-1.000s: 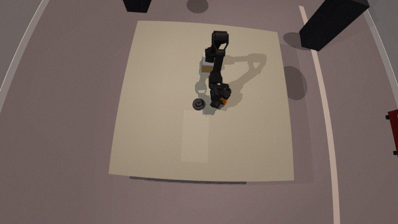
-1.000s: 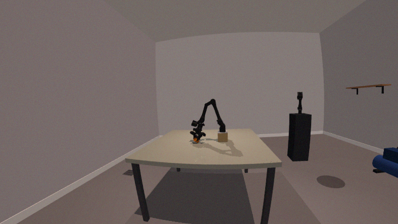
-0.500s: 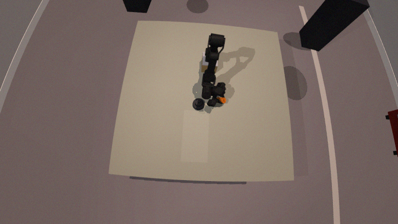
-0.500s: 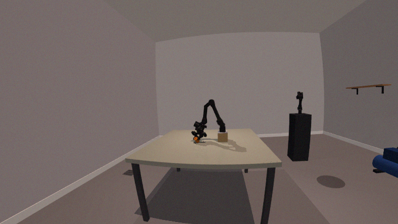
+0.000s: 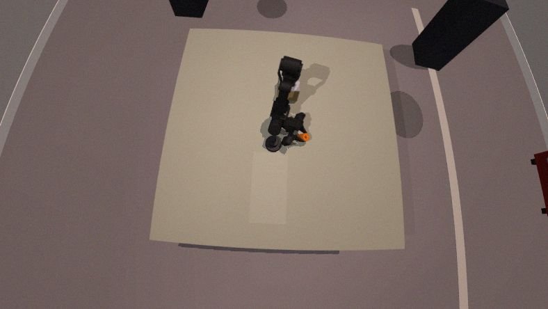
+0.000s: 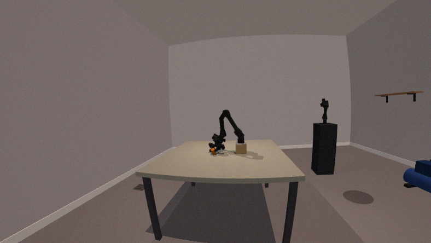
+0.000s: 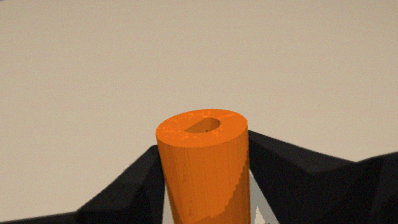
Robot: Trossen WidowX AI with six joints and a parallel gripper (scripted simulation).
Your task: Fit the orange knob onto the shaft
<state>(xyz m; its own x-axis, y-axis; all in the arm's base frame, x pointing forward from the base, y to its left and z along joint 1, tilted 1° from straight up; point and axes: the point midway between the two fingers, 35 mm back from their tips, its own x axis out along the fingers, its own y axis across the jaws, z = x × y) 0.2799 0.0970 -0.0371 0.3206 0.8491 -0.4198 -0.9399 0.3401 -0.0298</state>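
Note:
My gripper (image 5: 301,136) (image 7: 202,145) is shut on the orange knob (image 5: 304,136) (image 6: 213,151) (image 7: 207,172). The knob is tilted, with its holed end pointing out from the fingers. The wrist view shows the D-shaped hole in that end, with its straight side toward the upper left. The round dark pedestal (image 5: 268,147) stands left of the gripper in the top view, with the short dark shaft (image 5: 273,142) at its middle. Knob and pedestal are apart. I cannot make out the pedestal in the exterior view, and it is outside the wrist view. The shaft's flat side cannot be seen.
The arm's tan base block (image 5: 293,95) (image 6: 241,148) stands behind the gripper on the table (image 5: 214,95) (image 6: 223,168). The folded arm passes close above and behind the pedestal. A paler rectangle (image 5: 268,188) marks the table in front of the pedestal.

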